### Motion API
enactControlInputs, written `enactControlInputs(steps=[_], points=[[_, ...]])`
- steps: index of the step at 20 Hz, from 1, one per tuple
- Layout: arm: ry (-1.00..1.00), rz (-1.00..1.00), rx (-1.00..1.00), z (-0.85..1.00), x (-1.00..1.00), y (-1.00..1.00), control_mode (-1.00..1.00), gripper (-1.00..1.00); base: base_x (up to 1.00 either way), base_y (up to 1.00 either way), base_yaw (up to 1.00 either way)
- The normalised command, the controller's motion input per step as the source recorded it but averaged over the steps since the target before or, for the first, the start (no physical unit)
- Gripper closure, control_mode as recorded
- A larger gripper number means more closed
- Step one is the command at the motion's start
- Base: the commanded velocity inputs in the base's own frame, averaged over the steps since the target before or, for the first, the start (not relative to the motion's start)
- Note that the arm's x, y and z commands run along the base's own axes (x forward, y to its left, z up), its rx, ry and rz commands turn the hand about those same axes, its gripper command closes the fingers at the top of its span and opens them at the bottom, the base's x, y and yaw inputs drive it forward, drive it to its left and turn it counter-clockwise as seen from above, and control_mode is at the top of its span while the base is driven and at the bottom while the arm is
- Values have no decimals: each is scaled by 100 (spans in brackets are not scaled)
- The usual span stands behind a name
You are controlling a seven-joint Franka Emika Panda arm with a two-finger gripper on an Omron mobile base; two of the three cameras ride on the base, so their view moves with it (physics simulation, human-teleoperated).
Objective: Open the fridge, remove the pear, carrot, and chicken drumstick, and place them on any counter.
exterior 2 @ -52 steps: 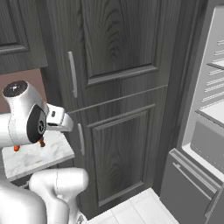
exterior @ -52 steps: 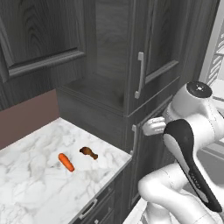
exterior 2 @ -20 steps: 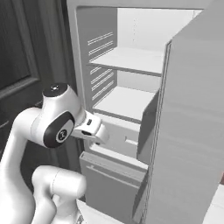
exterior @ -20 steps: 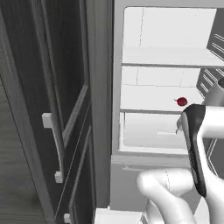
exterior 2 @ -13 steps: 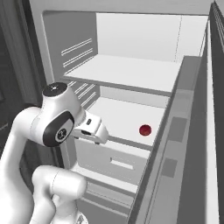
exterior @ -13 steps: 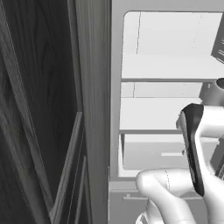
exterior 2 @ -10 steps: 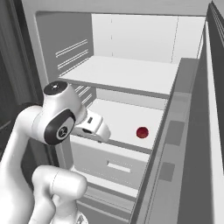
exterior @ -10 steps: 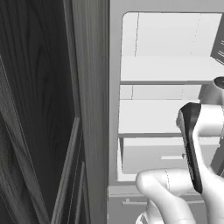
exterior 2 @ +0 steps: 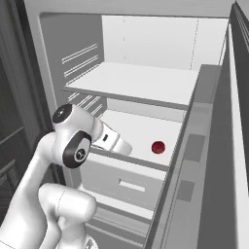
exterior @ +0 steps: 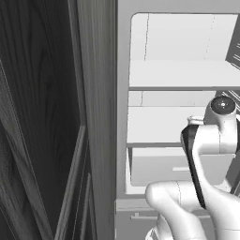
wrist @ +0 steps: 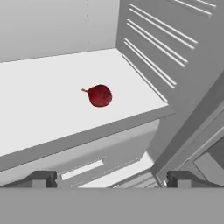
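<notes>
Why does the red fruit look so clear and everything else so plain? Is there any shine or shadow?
Hand view: the small dark-red round pear is sharp, with a faint highlight and hardly any shadow on the white fridge shelf. Right base view: flat, even light, no glare.

Fridge (exterior: 183,75) open, white shelves; dark wood cabinet (exterior: 42,117) at left.

Flat even rendered light, no clear source, no glare; pale grey open fridge interior (exterior 2: 146,44) bright, dark wood-grain cabinet panel (exterior: 42,117) dim. Small dark-red round pear (wrist: 99,95) sharp, barely any shadow under it. All views crisp, no blur, no edge distortion
</notes>
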Motion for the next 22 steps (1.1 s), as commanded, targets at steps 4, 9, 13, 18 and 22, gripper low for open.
enactControlInputs(steps=[4,9,13,18,22], points=[[-3,-16,-6,-35,80,-50,-100,-100,0,0,0],[13,-9,0,-11,68,-58,-100,-100,0,0,0],[25,0,0,0,43,-36,-100,-100,0,0,0],[23,0,0,-1,27,-31,-100,-100,0,0,0],[3,5,0,-25,14,-23,-100,-100,0,0,0]])
